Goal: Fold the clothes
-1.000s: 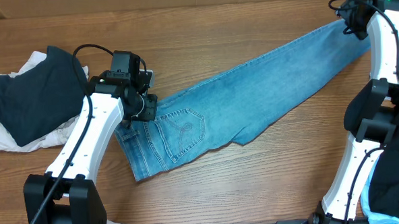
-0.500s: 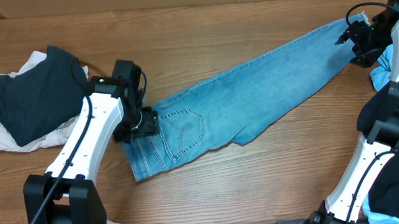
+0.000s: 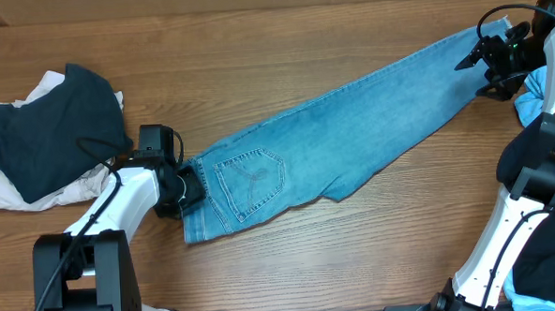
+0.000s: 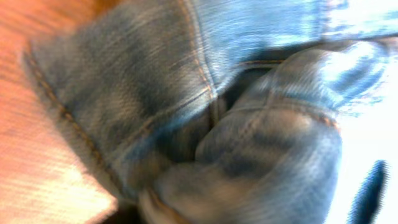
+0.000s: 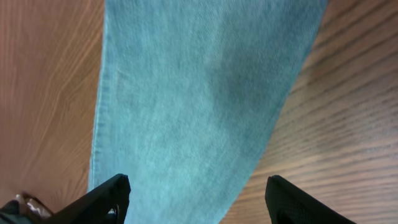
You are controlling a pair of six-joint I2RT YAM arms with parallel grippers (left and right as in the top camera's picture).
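Note:
The light-blue jeans [image 3: 351, 124] lie flat and diagonal on the table, with the waistband at the front left and the hems at the far right. A stitched back pocket [image 3: 250, 180] faces up. My left gripper [image 3: 191, 187] is low at the waistband edge. In the left wrist view blurred, bunched denim [image 4: 249, 124] fills the frame and hides the fingers, and it is not gripped yet. My right gripper [image 3: 476, 72] hovers over the leg near the hem. Its fingers [image 5: 196, 202] are wide open above the denim [image 5: 199, 93] and hold nothing.
A dark navy top [image 3: 46, 128] lies over a white garment [image 3: 11, 186] at the far left. A small sky-blue cloth [image 3: 535, 97] sits at the right edge by the right arm. Bare wood table [image 3: 292, 267] lies in front of the jeans.
My left gripper slid down along the waistband toward the front and dropped low. My right gripper came in from the far corner to over the leg near the hem.

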